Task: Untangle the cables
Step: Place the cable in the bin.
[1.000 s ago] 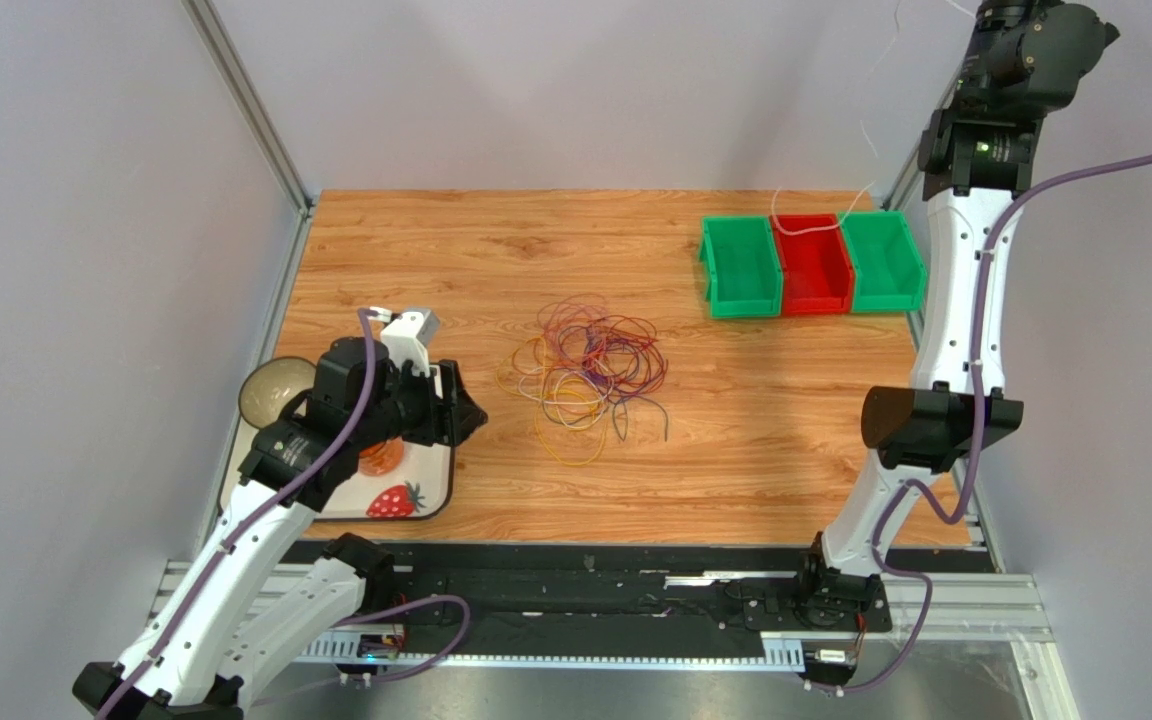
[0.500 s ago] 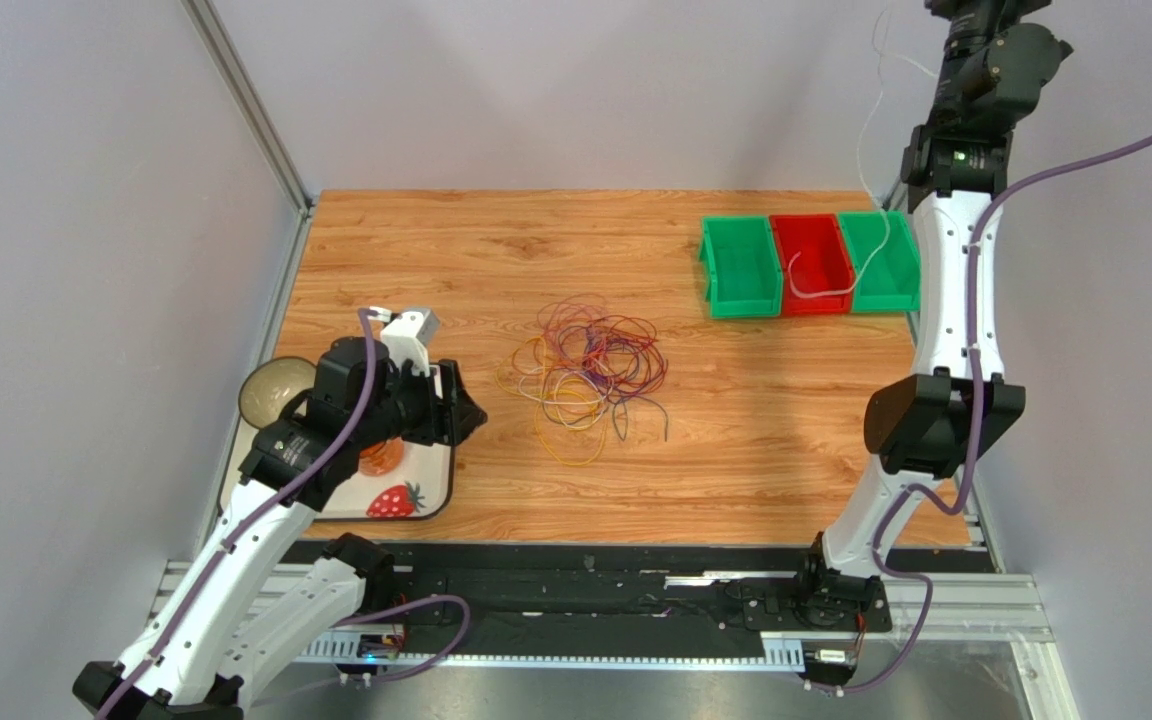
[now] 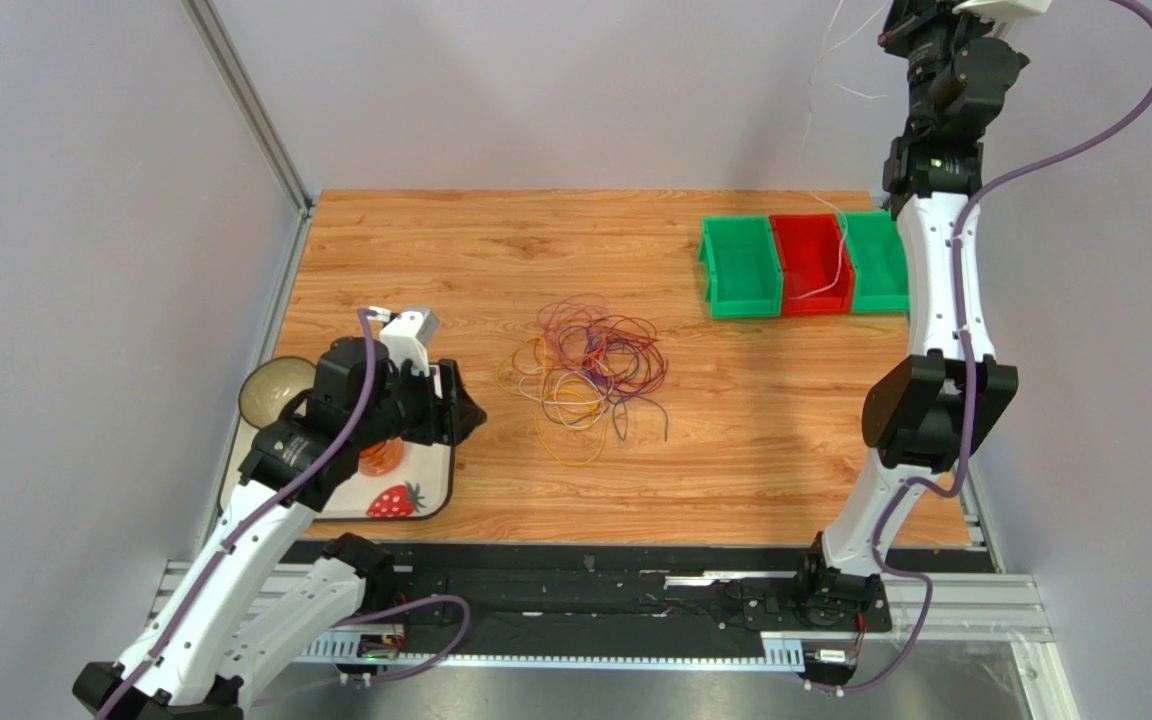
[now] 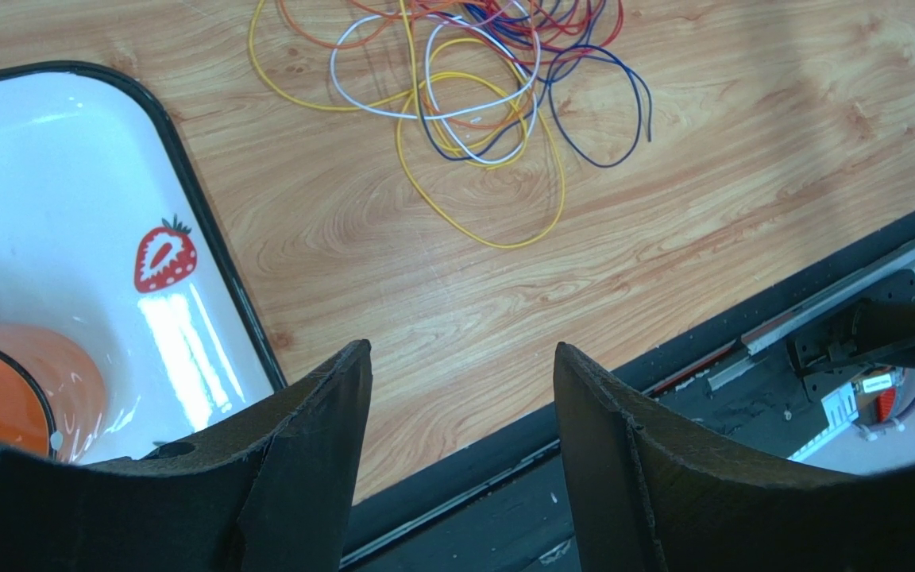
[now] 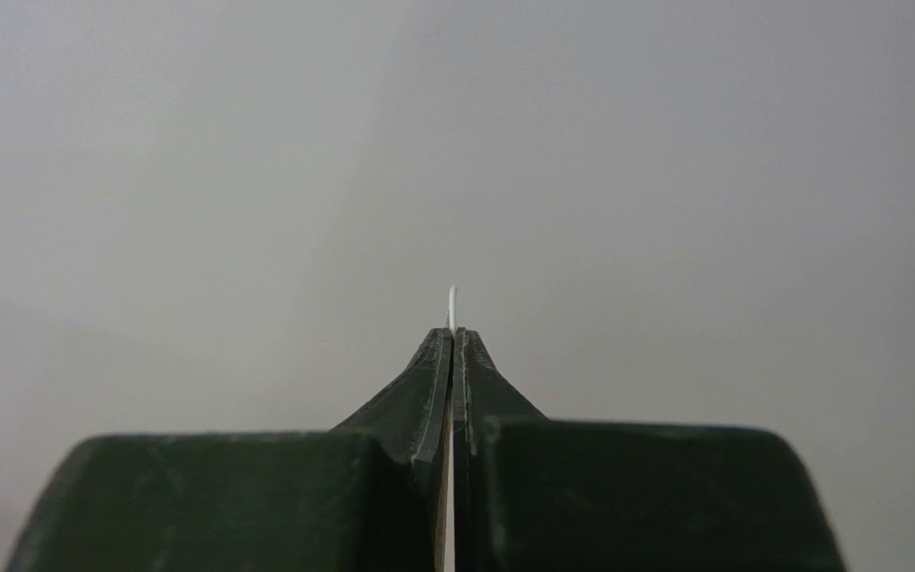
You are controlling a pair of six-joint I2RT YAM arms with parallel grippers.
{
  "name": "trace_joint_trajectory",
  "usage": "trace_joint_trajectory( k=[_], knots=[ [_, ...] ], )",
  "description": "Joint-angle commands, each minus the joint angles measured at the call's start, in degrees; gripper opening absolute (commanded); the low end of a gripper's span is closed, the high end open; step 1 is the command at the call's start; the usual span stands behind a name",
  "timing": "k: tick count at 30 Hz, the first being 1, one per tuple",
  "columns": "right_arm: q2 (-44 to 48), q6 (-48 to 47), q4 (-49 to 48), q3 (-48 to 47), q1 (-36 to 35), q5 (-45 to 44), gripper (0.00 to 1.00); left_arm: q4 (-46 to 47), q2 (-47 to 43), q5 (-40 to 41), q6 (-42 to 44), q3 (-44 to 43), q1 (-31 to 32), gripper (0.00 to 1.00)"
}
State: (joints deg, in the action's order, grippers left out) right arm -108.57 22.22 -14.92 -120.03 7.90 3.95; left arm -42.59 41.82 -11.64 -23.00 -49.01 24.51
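The cables lie in a loose tangle about the middle of the table, well apart from the red bin near the far right corner. The right jaws are seen pressed fully together on the tip of a white cable, and are held high above the far right corner. The cable's free length hangs down to the red bin; whether its lower end rests inside cannot be told. The left jaws stand about two-thirds open with nothing between them, above the tray at the near left corner and just beside the tangle. The step in hand is judged to be delivery of the separated cable to the bin. It is recommended that the right arm be lowered straight over the bin, slowly enough that the slack coils inside. Release should be withheld until little length hangs free, lest the cable drape over a bin wall.
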Motion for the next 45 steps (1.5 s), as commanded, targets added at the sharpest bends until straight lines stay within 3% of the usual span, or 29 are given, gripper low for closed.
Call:
trace_joint_trajectory(
  k=[1,6,18,27,34,45],
  knots=[
    [1.7,4.14,-2.57,1.28,-0.43,2.2,0.0,1.28,-0.95,0.13,0.68,0.32,-0.08,0.66],
    [3.01,6.7,-3.19,6.02,-0.34,3.97,0.0,1.37,-0.95,-0.14,0.77,0.32,-0.08,0.66],
    [18.21,3.45,-8.55,35.02,-0.34,-3.32,0.0,1.45,-1.13,-0.4,0.77,0.32,-0.08,0.66],
    [25.78,-4.2,-1.53,40.92,-0.17,-16.51,0.0,1.46,-1.13,-0.58,0.68,0.41,-0.08,0.66],
    [24.56,-3.85,-0.55,44.18,0.8,-16.69,0.0,1.54,-1.13,-0.67,0.77,0.41,-0.08,0.66],
    [14.97,-0.6,4.81,37.23,0.98,-15.64,0.0,1.54,-0.69,-0.49,0.77,0.41,0.01,0.65]
  ],
)
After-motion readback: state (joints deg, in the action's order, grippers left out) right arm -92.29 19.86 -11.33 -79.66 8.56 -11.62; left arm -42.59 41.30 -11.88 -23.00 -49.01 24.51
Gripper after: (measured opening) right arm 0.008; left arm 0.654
